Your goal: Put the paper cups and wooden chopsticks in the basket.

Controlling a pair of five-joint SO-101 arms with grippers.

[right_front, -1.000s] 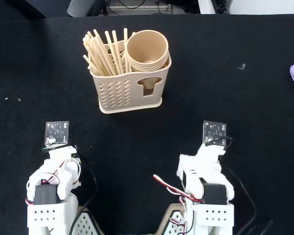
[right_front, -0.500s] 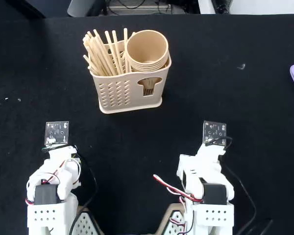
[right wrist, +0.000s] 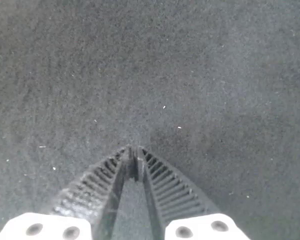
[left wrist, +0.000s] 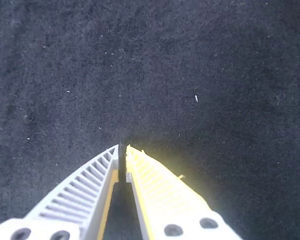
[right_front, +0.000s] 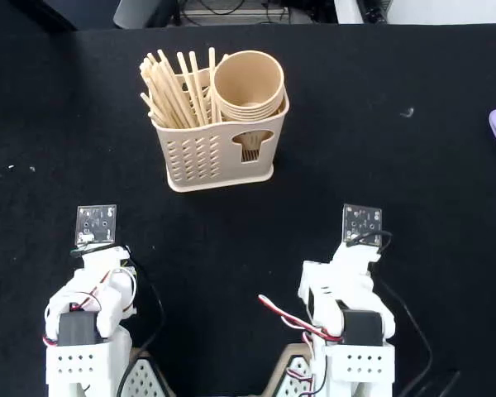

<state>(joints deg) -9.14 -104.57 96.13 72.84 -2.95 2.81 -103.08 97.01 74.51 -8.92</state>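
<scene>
Left wrist view: left gripper [left wrist: 122,147] pinched together, empty, over the black table [left wrist: 190,60]; right gripper [right wrist: 134,149] likewise. Farther off, toward twelve o'clock from both folded arms [right_front: 87,289], the basket [right_front: 207,157] already holds upright wooden chopsticks [right_front: 178,87], with stacked paper cups [right_front: 248,83] at their three o'clock.

Soft, even light fell from above on the matte desk [right_front: 413,207], which looked dark. The basket [right_front: 207,157] stood brightly lit. The right wrist view showed the desk paler than the left.
</scene>
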